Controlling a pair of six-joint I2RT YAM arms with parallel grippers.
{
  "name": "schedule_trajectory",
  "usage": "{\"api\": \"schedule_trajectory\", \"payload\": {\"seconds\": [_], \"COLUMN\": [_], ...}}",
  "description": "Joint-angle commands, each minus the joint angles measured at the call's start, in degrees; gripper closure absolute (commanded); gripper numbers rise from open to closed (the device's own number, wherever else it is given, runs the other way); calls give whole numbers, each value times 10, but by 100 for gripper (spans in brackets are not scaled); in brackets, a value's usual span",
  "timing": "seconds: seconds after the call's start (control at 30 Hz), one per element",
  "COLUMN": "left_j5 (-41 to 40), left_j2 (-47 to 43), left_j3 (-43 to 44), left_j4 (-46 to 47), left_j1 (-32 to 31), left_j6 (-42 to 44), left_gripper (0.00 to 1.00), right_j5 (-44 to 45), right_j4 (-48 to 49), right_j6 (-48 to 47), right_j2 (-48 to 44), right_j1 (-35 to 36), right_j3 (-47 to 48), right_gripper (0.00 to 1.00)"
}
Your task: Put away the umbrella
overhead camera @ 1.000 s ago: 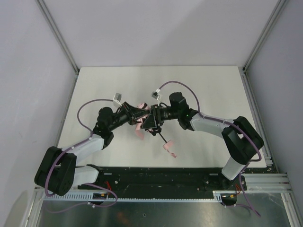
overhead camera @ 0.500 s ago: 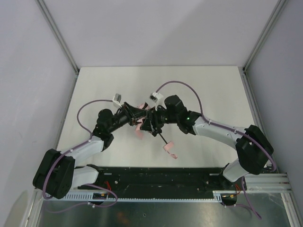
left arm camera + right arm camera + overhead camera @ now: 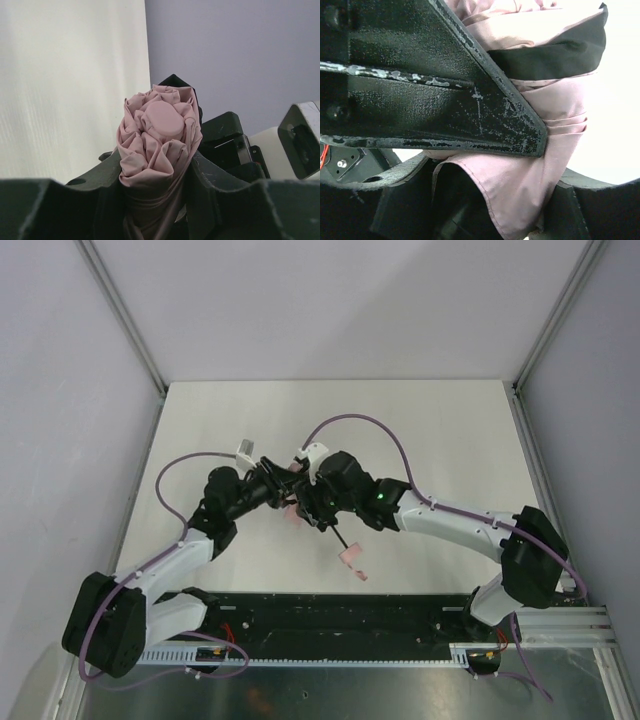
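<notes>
Left wrist | L gripper (image 3: pixel 155 176) clamped on umbrella (image 3: pixel 160 120) (pink bundle) | R gripper (image 3: pixel 490 205) around it, grip unclear

A white table (image 3: pixel 440 430) fills the middle under soft, even light. Plain pale lilac walls (image 3: pixel 340 300) close it in at 9, 12 and 3 o'clock. Grey metal posts (image 3: pixel 120 315) rise from its far corners toward 11 and 1 o'clock. A black rail (image 3: pixel 340 615) and a grey metal sheet (image 3: pixel 340 695) lie at 6 o'clock.
</notes>
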Motion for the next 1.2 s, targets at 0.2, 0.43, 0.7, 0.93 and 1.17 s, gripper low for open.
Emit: {"api": "schedule_trajectory", "payload": {"seconds": [0.2,0.43,0.7,0.93,1.17], "left_j5": [-35,-35,0,-7,-19], "left_j2": [-2,-21,-11,-24,-33], "left_j3": [41,33,9,-5,-10], "left_j4": [-70,-31,110,153,159], "left_j1": [3,7,10,12,11], "left_j6": [-2,15,-14,-14,-6], "left_gripper": [61,22,17,61,99], "right_j5": [-288,-463,-576,-592,-492], "right_j4": [145,302,491,528,423], "right_j6": [56,176,320,354,275], "right_j2": [-12,-12,21,33,4], "right_j1": [-60,-111,-125,-128,-128], "right_j3": [-22,-72,-111,-116,-116], "right_gripper": [100,100,100,100,83]}}
